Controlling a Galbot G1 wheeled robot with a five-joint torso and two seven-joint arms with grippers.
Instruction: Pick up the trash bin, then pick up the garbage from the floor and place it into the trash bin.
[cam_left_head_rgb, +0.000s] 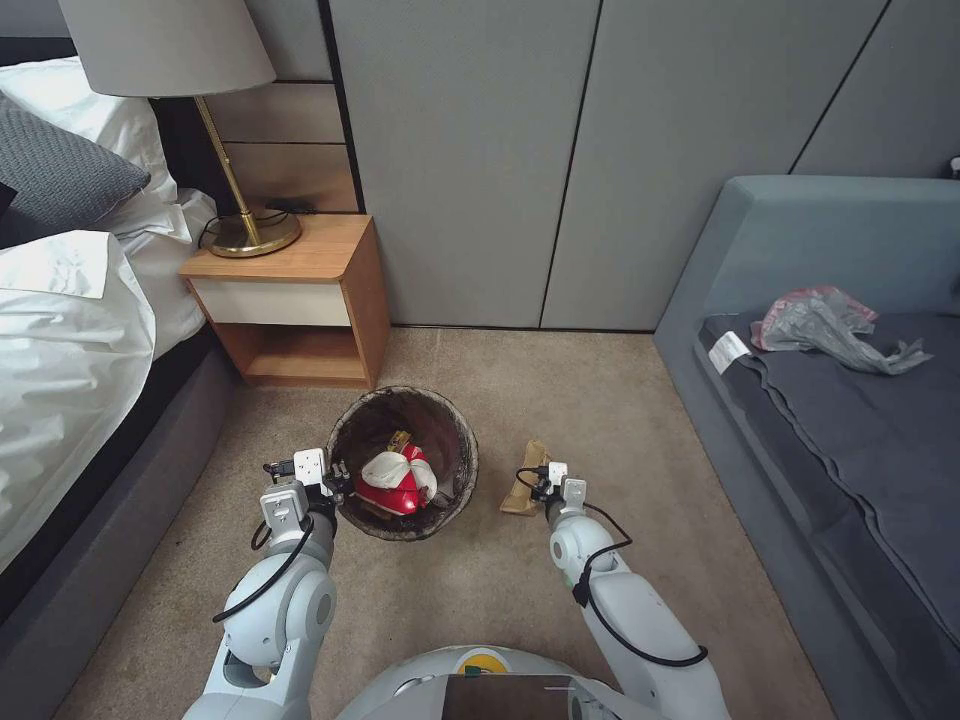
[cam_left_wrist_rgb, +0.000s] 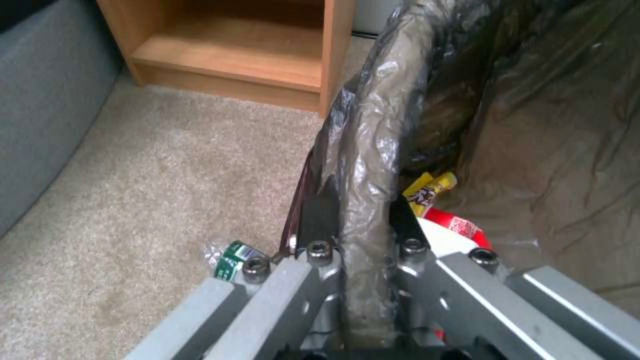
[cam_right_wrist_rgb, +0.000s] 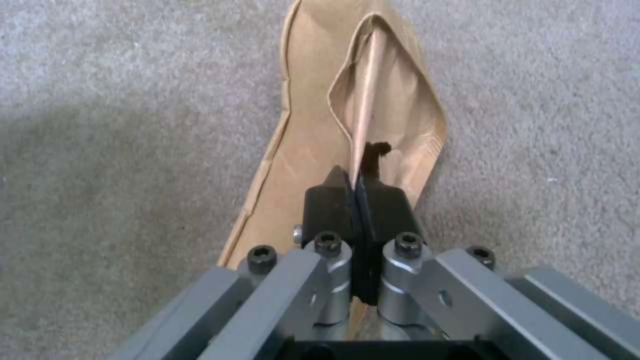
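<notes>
Nearest, on the right: right gripper (cam_right_wrist_rgb: 357, 182) closed flat, pads together, pinching an upstanding fold of the tan paper bag (cam_right_wrist_rgb: 313, 100). Lies on the carpet with its long axis running away from the robot, roughly in line with the fingers, the rest of the bag stretching ahead of them. Looks like a thin hold on one crease (likely to slip if swung fast).

Across on the left: left gripper (cam_left_wrist_rgb: 363, 210) clamped on the left rim of the trash bin (cam_left_wrist_rgb: 373, 125), one finger inside the dark liner and one outside. Cannot tell whether the bin is off the floor.

Between the two grippers, then, the bin's open mouth: just to the left of the bag and slightly farther out, so the coming carry probably needs a short sideways sweep to the left and a lift over the rim.

Inside the bin: a red-and-white snack packet (cam_left_head_rgb: 395, 492), a white tissue wad (cam_left_head_rgb: 390, 466) on top, a yellow wrapper (cam_left_head_rgb: 400, 440) behind.

On the carpet outside the bin, just beside the left fingers, a green-labelled bottle (cam_left_wrist_rgb: 232, 257).

Farther off, a wooden nightstand (cam_left_head_rgb: 300, 300).
</notes>
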